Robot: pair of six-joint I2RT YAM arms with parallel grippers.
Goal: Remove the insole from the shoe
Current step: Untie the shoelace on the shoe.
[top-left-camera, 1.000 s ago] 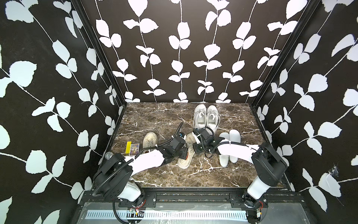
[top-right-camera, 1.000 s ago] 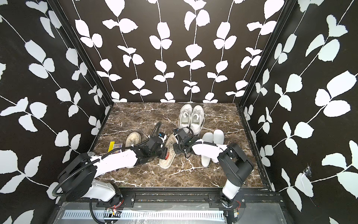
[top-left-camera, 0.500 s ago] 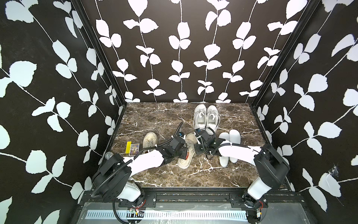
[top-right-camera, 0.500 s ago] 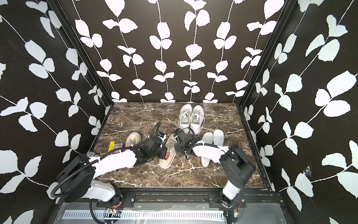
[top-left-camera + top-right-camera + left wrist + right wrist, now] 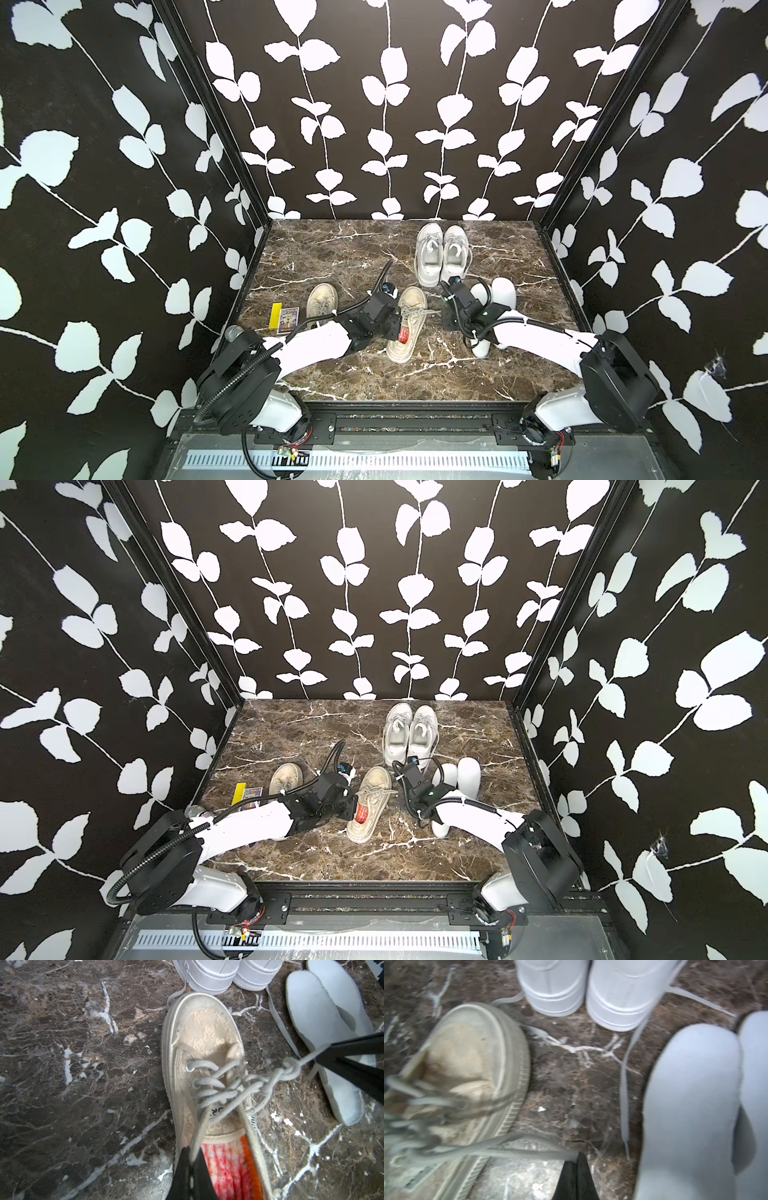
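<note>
A worn beige shoe [image 5: 409, 322] [image 5: 370, 804] lies mid-table, toe toward the back wall. Its red-orange insole [image 5: 226, 1163] [image 5: 403, 334] shows inside the heel opening. My left gripper [image 5: 192, 1150] [image 5: 398, 330] hovers over that opening, shut on one grey lace end [image 5: 199, 1130]. My right gripper [image 5: 577, 1156] [image 5: 444, 314] is to the right of the shoe, shut on the other lace end [image 5: 508, 1147]. That lace runs taut from a knot [image 5: 291, 1068], and the shoe [image 5: 473, 1059] looks blurred in the right wrist view.
A pair of white sneakers [image 5: 442, 253] stands behind the shoe. Two white insoles [image 5: 494, 299] lie under my right arm. A second beige shoe [image 5: 322, 299] and a yellow and blue card [image 5: 284, 318] lie at the left. Patterned walls enclose three sides.
My right gripper has closed on the lace end and drawn it tight to the right. The left gripper has stayed shut over the heel opening.
</note>
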